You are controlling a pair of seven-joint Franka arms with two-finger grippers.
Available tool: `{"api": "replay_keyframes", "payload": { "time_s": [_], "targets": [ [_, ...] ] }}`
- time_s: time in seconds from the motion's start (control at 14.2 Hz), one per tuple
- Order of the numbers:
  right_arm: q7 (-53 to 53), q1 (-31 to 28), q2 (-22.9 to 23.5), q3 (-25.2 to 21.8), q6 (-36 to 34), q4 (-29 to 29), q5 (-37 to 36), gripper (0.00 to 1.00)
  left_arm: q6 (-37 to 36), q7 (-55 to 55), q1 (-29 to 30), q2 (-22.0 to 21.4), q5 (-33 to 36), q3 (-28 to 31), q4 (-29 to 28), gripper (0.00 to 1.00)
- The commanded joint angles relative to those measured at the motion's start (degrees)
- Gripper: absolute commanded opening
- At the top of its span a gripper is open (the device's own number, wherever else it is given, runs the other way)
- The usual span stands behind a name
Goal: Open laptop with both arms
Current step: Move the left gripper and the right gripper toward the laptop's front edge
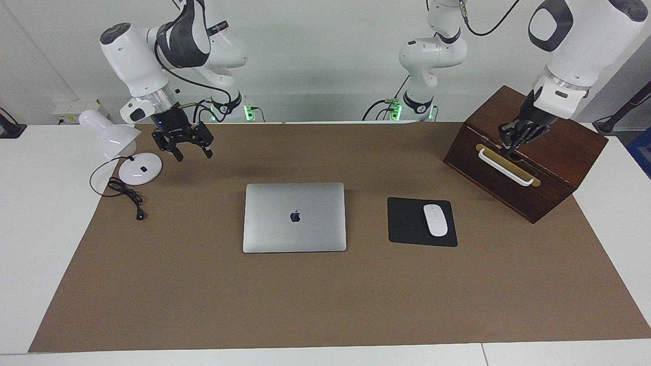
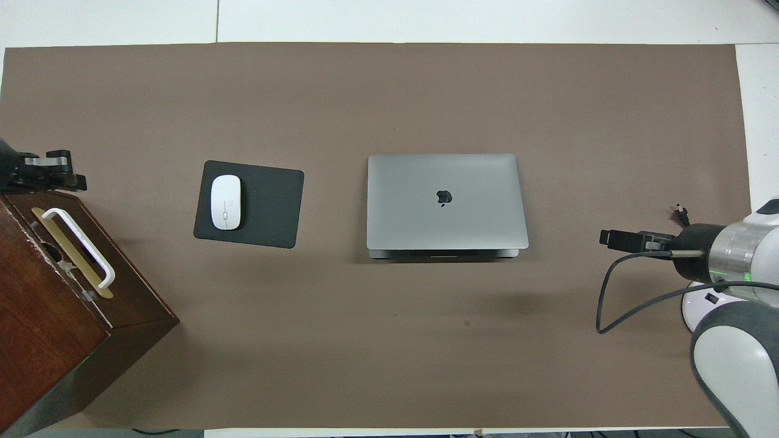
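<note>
On the brown mat of the worktop (image 1: 203,305), facing view: laptop (image 1: 294,217) lies closed at mid-mat, mouse pad (image 1: 407,223) with white mouse (image 1: 435,220) beside it toward the left arm's end; left hand (image 1: 510,143) clenched and empty over the wooden box (image 1: 559,147), just above its white handle (image 1: 506,168); right hand (image 1: 192,150) released, fingers spread, over bare mat near the desk lamp (image 1: 122,147). Overhead view: laptop (image 2: 446,202) flat with logo up, left hand (image 2: 58,170) at the box edge, right hand (image 2: 614,238) well apart from the laptop.
</note>
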Motion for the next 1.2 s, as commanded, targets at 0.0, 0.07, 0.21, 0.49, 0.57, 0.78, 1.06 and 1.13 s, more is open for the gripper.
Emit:
{"api": "replay_keyframes", "payload": {
  "time_s": [0.0, 0.07, 0.21, 0.49, 0.57, 0.78, 1.06, 1.13],
  "targets": [
    [7.31, 2.87, -1.61, 0.19, 1.57, -1.6, 2.58, 1.0, 8.62, 0.07, -3.49, -4.6, -1.23, 0.24, -8.94, 0.0],
    [11.0, 4.54, -1.61, 0.19, 2.09, -1.6, 2.76, 1.0, 10.39, 0.16, -4.11, -5.12, -1.31, 0.15, -10.7, 0.0],
    [19.61, 8.23, -1.61, 0.19, 3.58, -2.03, 2.85, 1.0, 13.9, 1.73, -6.05, -6.09, -1.84, 0.24, -13.42, 0.0],
    [29.57, 15.26, -3.28, 0.28, 14.19, -8.79, 7.76, 1.0, 23.12, 9.37, -7.72, -9.08, -2.02, 0.15, -22.29, 0.0],
    [30.88, 16.85, -3.37, 0.28, 17.01, -10.46, 7.86, 1.0, 25.41, 10.08, -9.03, -9.78, -2.02, 0.15, -24.4, 0.0],
    [33.17, 20.8, -3.63, 0.54, 22.82, -13.72, 7.86, 1.0, 33.4, 10.53, -13.59, -11.28, -2.11, 0.24, -31.43, 0.0],
    [36.52, 23.37, -3.63, 1.59, 27.67, -16.45, 7.86, 1.0, 46.58, 10.62, -18.79, -12.25, -2.11, 0.24, -40.66, 0.0],
    [36.96, 23.37, -3.63, 2.21, 28.89, -17.41, 7.86, 1.0, 50.36, 10.71, -20.28, -12.25, -2.11, 0.24, -42.95, 0.0]
  ]
}}
